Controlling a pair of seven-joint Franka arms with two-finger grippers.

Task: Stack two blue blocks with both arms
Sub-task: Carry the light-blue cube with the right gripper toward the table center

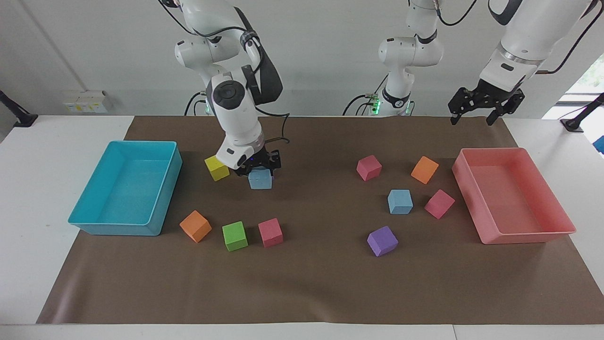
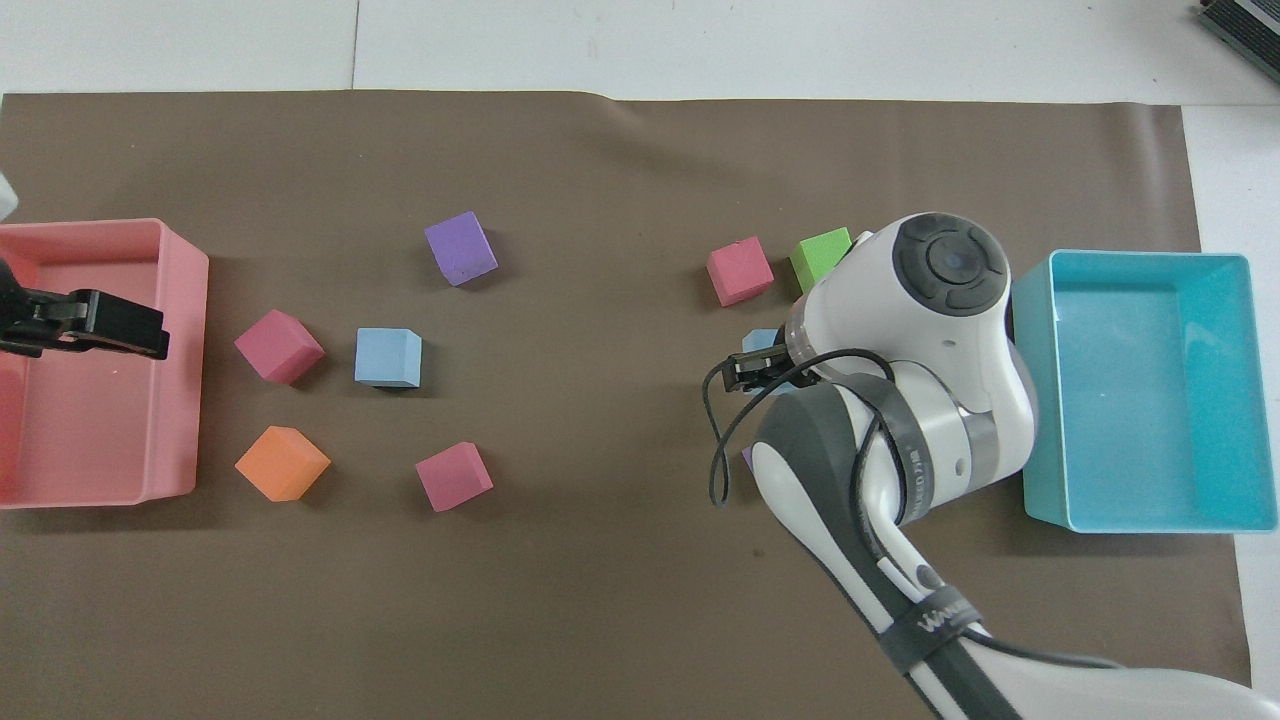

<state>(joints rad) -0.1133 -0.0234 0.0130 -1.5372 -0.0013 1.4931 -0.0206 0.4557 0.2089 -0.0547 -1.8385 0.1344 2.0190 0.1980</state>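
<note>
Gripping blue block, right gripper raised

Sky-blue blocks, purple cube, pink cubes, orange cubes, green cube, yellow cube; turquoise tray, salmon-pink tray, plain brown mat, white arms, black grippers.
</note>
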